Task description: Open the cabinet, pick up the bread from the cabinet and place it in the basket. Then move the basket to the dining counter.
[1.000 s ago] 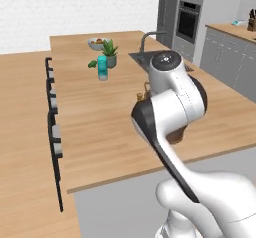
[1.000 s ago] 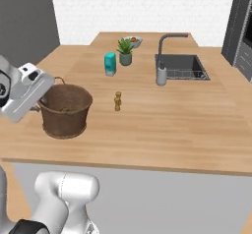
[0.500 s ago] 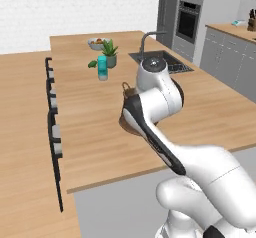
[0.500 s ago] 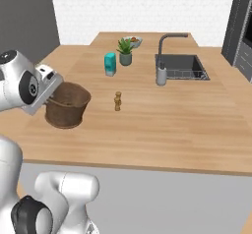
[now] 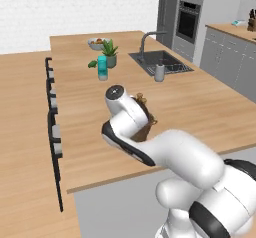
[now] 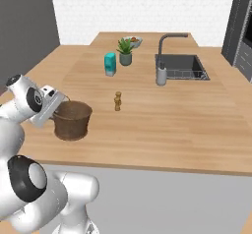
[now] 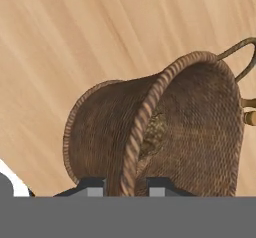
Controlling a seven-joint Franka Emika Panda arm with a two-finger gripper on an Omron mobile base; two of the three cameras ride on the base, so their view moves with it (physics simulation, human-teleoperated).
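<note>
On the dining counter, basket rim gripped between fingers; bread half-hidden inside.

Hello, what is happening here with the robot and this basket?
The robot arm's gripper is shut on the rim of the brown basket, one finger inside and one outside. The basket sits at the near edge of the wooden dining counter. The bread lies inside it. The sink is farther back.

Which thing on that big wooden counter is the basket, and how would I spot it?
Start at the dining counter with the sunken sink. At its near edge, by the white arm, stands the basket, its rim pinched in the gripper. It is the lone woven brown pot, far bigger than the little figurine nearby.
</note>
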